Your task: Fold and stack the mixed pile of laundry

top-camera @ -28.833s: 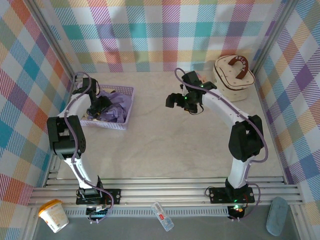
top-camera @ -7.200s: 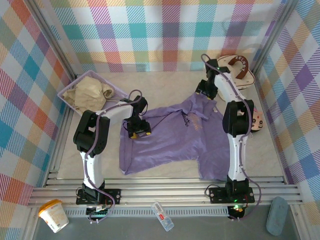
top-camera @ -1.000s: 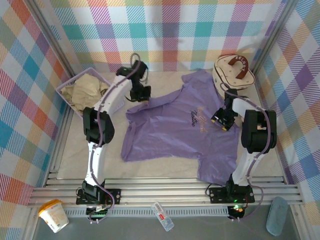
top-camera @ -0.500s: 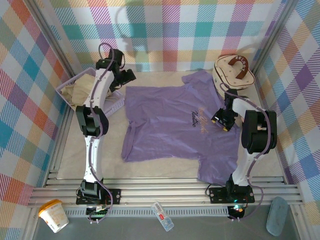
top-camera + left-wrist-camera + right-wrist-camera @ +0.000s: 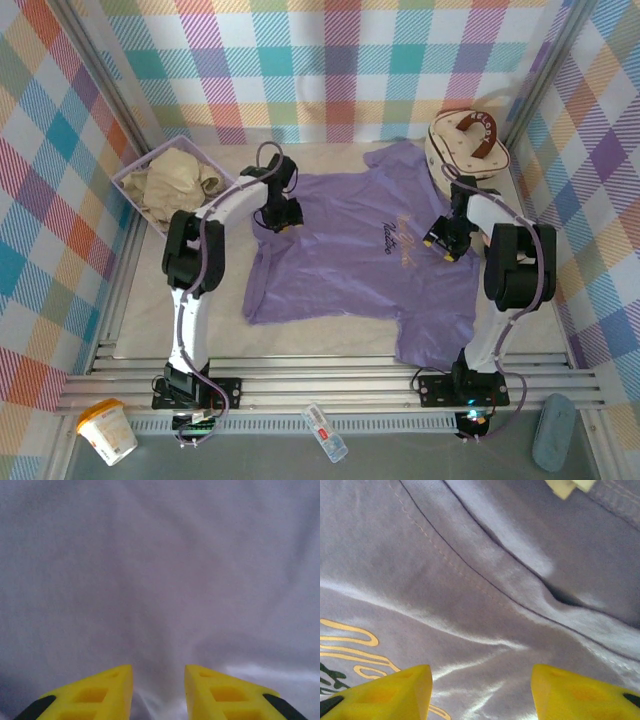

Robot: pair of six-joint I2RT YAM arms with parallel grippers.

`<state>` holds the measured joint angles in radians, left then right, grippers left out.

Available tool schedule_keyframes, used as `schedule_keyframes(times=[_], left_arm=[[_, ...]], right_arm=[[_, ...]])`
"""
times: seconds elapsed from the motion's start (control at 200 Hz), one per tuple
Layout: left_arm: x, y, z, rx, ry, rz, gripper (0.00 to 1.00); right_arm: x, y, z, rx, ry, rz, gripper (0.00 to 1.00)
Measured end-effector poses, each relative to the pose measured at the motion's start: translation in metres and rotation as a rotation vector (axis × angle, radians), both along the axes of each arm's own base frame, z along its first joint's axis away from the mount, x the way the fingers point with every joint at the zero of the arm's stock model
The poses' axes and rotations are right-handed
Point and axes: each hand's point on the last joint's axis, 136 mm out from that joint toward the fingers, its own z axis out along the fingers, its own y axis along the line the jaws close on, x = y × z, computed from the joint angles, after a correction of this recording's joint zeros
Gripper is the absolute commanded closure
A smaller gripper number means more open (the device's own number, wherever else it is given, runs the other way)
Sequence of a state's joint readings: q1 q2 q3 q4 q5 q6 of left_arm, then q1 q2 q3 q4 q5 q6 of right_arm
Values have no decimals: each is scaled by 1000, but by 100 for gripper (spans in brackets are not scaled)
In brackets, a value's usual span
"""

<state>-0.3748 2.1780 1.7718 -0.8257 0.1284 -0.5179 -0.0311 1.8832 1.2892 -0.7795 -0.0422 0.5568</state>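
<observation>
The lavender T-shirt of the laundry pile lies spread flat in the middle of the table, its script print facing up. The beige garment sits bunched in the basket at the back left. My left gripper is down on the shirt's back left corner; in the left wrist view its yellow fingertips stand a little apart, with puckered purple cloth between and beyond them. My right gripper hovers open over the shirt beside the collar seam, and holds nothing.
A lavender perforated basket stands at the back left corner. A cream round case with a brown handle sits at the back right, touching the shirt's sleeve. Plaid walls close in three sides; a metal rail runs along the front.
My left arm swung from the basket side back down onto the shirt's back left corner, and its jaws narrowed. The right arm moved down over the shirt. The shirt's top left edge lies flatter than before.
</observation>
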Motion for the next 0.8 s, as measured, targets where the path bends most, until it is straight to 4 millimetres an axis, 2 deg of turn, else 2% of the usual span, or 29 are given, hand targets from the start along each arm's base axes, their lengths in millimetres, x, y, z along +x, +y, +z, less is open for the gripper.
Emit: schedule_keyframes(times=[0.075, 0.115, 0.145, 0.23, 0.365, 0.49, 0.545, 0.575, 0.645, 0.685, 0.8], left_arm=[[4, 11, -23, 48, 33, 21, 67], [6, 15, -29, 63, 45, 30, 67], [9, 16, -27, 65, 45, 33, 66], [35, 26, -20, 96, -7, 56, 66], [75, 50, -27, 137, -38, 109, 65], [114, 68, -23, 154, -101, 146, 59], [124, 72, -20, 149, -113, 154, 54], [130, 73, -18, 147, -127, 157, 50], [132, 73, -14, 140, -133, 146, 41], [130, 72, -12, 134, -126, 136, 38], [115, 66, -3, 98, -95, 95, 32]], right_arm=[[5, 2, -7, 13, 15, -3, 44], [5, 2, -11, 19, 24, -3, 44], [6, 3, -14, 21, 34, -3, 44], [13, 5, -11, 35, 29, -3, 44], [35, 10, -11, 67, 13, 5, 43], [64, 18, -9, 86, -20, 29, 42], [75, 22, -7, 96, -25, 42, 41], [88, 24, -6, 101, -44, 50, 40], [106, 27, -1, 102, -82, 68, 38], [110, 27, 3, 100, -98, 78, 38], [109, 30, 17, 97, -123, 99, 38]])
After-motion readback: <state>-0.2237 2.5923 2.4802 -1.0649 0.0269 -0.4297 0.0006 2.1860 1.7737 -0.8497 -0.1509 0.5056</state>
